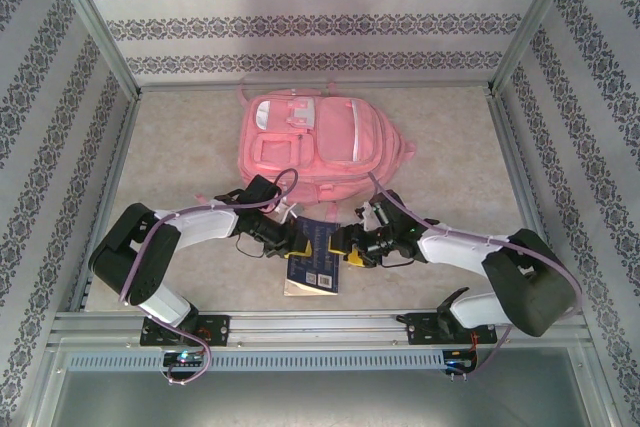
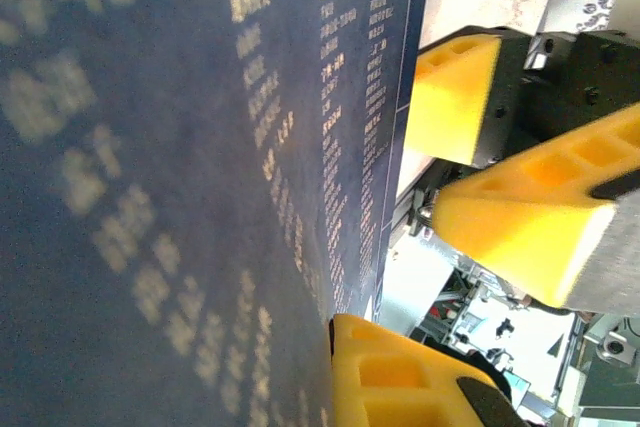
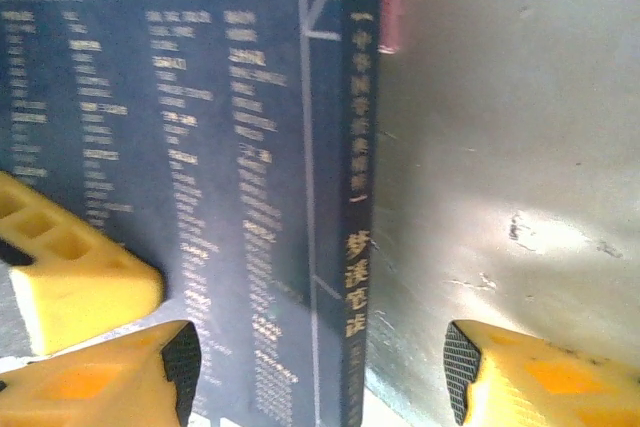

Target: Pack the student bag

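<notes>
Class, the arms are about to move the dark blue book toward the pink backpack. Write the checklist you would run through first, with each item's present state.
1. Left gripper shut on the dark blue book: ok.
2. Right gripper open: ok; its jaws straddle the spine, with a gap beside one finger.
3. Right gripper fully off the book: cannot tell; its other finger overlaps the cover.
4. Student bag within reach: probably ok; it lies flat just beyond the grippers.
5. Bag's main opening unzipped: cannot tell from above.
</notes>
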You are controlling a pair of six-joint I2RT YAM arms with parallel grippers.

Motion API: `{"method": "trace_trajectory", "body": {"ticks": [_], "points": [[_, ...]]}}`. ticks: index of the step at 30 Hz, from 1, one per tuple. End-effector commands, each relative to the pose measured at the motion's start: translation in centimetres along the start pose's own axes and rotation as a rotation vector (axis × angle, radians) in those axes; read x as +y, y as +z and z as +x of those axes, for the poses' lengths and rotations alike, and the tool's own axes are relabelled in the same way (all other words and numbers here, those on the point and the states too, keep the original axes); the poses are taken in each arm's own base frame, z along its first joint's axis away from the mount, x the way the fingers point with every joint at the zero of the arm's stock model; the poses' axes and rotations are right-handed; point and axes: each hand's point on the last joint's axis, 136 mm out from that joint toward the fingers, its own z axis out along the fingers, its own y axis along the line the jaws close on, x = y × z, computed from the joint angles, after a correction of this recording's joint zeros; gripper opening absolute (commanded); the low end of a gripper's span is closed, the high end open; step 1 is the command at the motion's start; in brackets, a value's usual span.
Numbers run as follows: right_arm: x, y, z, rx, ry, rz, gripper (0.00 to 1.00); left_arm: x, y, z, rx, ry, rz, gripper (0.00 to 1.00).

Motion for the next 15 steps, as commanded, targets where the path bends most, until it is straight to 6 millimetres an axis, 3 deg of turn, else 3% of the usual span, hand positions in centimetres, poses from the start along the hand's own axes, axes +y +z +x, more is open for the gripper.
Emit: {"method": "trace_trajectory", "body": {"ticks": [1, 7, 10, 15], "points": [[0.8, 0.3, -0.7, -0.006, -0.021, -0.025, 0.66, -2.2, -0.7, -0.4, -0.017, 0.057, 0.082, 0.00], [4.3, 1.6, -1.7, 0.017, 0.008, -0.202, 0.55, -2.0, -0.5, -0.7, -0.021, 0.049, 0.080, 0.00], [4.8, 1.7, -2.2, -0.006, 0.024, -0.228, 0.40, -1.7, -0.4, -0.6, -0.021, 0.042, 0.065, 0.01], [3.7, 0.9, -2.4, -0.038, 0.025, -0.177, 0.11, 0.2, -1.4, -0.6, -0.063, 0.014, -0.053, 0.33]]}}
